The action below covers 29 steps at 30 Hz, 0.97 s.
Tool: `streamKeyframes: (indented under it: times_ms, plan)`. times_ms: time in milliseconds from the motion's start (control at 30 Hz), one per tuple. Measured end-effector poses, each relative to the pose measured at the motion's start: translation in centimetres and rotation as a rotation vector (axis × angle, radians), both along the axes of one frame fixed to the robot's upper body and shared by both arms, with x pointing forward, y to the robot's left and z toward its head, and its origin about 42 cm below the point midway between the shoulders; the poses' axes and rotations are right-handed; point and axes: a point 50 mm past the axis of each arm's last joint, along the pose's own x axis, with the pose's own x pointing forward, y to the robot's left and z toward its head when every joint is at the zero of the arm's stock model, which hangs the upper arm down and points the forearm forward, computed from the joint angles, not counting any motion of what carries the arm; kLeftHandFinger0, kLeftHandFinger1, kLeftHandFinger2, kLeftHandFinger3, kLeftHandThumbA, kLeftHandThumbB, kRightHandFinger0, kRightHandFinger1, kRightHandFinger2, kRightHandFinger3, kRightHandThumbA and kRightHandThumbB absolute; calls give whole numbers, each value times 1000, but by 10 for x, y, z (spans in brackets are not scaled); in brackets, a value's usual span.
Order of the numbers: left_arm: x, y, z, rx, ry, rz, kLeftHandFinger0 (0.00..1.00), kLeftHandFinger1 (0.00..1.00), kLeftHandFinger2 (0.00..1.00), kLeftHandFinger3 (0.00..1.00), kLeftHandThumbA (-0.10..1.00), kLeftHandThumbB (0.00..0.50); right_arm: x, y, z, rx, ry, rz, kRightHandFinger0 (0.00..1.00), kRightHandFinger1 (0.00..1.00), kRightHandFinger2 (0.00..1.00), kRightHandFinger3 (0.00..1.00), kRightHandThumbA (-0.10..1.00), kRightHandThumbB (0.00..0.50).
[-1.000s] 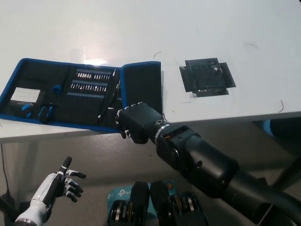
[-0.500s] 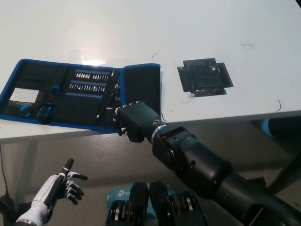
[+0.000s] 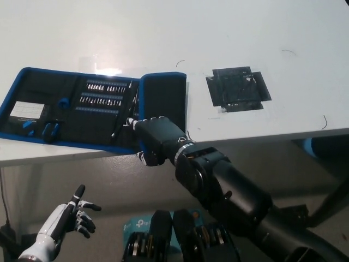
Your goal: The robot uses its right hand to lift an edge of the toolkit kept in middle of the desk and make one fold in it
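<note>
Blue-edged toolkit (image 3: 90,106) lies open at counter (image 3: 229,38) front-left, right hand (image 3: 155,139) reaching its near right flap, grasp unclear, next lift and fold leftward; left hand (image 3: 73,214) open below.

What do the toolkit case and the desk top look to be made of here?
Toolkit: apparently soft black fabric with blue sewn edging; its right panel lies flat like a flexible flap. Desk: smooth white hard surface, likely laminate, given the glare patch above the case.

right hand (image 3: 155,139) forward, left hand (image 3: 73,215) open
</note>
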Motion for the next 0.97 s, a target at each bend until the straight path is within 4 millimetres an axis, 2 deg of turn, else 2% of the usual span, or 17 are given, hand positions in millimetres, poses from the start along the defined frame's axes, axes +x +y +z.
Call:
streamKeyframes:
  times_ms: [67,100,133,233,267,300,467,633,733,800,833,900,933,967]
  plan:
    - [0,0,0,0,1,0,371,339,277,480,1000,218,-2,-1,1,25,9,-5,1000,1000,1000,1000,455,485]
    - [0,0,0,0,1,0,367,336,273,472,1000,236,-2,-1,2,38,12,-7,1000,1000,1000,1000,485,500]
    - [0,0,0,0,1,1,366,338,287,489,1000,228,-4,-2,3,58,17,-9,1000,1000,1000,1000,548,500]
    - [0,0,0,0,1,0,374,342,290,479,1000,229,-9,2,8,111,32,0,1000,1000,1000,1000,576,500]
    - [0,0,0,1,1,0,378,351,294,474,1000,203,-10,4,10,123,35,6,1000,1000,1000,1000,610,500]
    - [-1,0,-1,2,2,0,375,369,326,493,1000,210,-12,7,12,135,41,15,1000,1000,1000,1000,625,500]
    - [-4,1,-4,2,12,0,395,384,355,518,1000,202,-23,18,31,206,48,68,1000,1000,1000,1000,584,500]
    - [-6,1,-5,5,17,0,377,366,335,509,1000,210,-34,19,56,268,41,108,1000,1000,1000,1000,515,488]
    - [-6,1,-6,8,17,0,361,367,343,516,1000,234,-42,13,74,311,34,123,1000,1000,1000,1000,483,466]
    - [-7,2,-7,9,21,1,380,374,338,513,1000,191,-47,5,90,351,23,133,1000,1000,1000,1000,447,461]
    - [-8,2,-7,9,22,2,377,365,336,516,1000,187,-48,-3,99,380,17,131,1000,1000,1000,1000,397,460]
    - [-8,2,-7,8,24,3,381,370,348,523,1000,186,-52,-18,114,441,11,125,1000,1000,1000,1000,392,449]
    - [-9,2,-8,9,25,4,384,371,351,526,1000,209,-53,-26,119,470,9,120,1000,1000,1000,1000,413,439]
    - [-9,2,-8,9,26,4,384,371,351,526,1000,209,-53,-30,120,480,9,116,1000,1000,1000,1000,413,439]
